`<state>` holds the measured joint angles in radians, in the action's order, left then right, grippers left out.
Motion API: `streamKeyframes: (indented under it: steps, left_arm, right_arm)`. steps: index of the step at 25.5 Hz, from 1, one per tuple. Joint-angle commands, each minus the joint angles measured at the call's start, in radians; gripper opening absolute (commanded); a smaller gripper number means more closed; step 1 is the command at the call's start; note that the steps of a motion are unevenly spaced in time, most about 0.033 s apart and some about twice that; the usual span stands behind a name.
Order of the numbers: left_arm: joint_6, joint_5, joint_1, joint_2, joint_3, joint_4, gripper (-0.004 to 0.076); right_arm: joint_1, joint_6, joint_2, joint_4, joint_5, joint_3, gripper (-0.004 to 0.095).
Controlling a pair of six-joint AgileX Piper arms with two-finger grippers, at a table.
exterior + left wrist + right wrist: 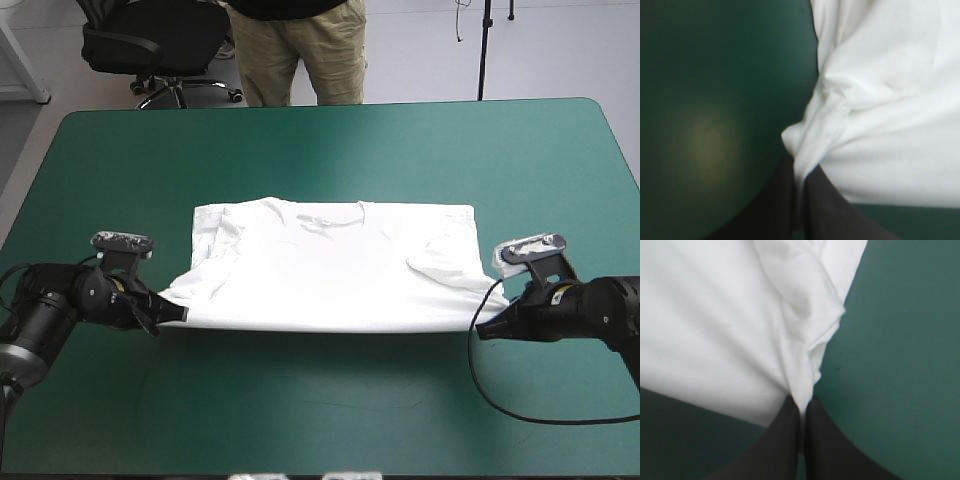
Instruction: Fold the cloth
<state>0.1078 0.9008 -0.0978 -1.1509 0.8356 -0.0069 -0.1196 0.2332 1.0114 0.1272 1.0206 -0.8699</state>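
Pinching the T-shirt [330, 270], jaws of left gripper [182, 313] and right gripper [481, 328] hide its near corners.

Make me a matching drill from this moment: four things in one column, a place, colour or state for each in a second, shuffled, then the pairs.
1. T-shirt
2. left gripper
3. right gripper
4. table cover

a. teal-green
b. shut on the T-shirt's near corner, toward the table's right edge
c. white, spread out, collar toward the far edge
d. shut on the T-shirt's near corner, toward the table's left edge

Pairs: 1-c, 2-d, 3-b, 4-a.
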Motion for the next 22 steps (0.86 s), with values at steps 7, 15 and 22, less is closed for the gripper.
streamKeyframes:
  steps: [7, 15, 22]
  left_arm:
    - [-0.027, -0.215, -0.002, -0.309, 0.335, -0.036, -0.0017]
    - [-0.025, -0.215, -0.002, -0.534, 0.527, -0.069, -0.0017]
    - [-0.038, -0.264, -0.002, -0.617, 0.613, -0.068, -0.0017]
  right_arm:
    - [0.126, 0.165, 0.333, 0.145, -0.168, -0.317, -0.0018]
    - [0.137, 0.229, 0.596, 0.245, -0.181, -0.529, -0.0017]
    - [0.137, 0.229, 0.729, 0.249, -0.18, -0.666, -0.0018]
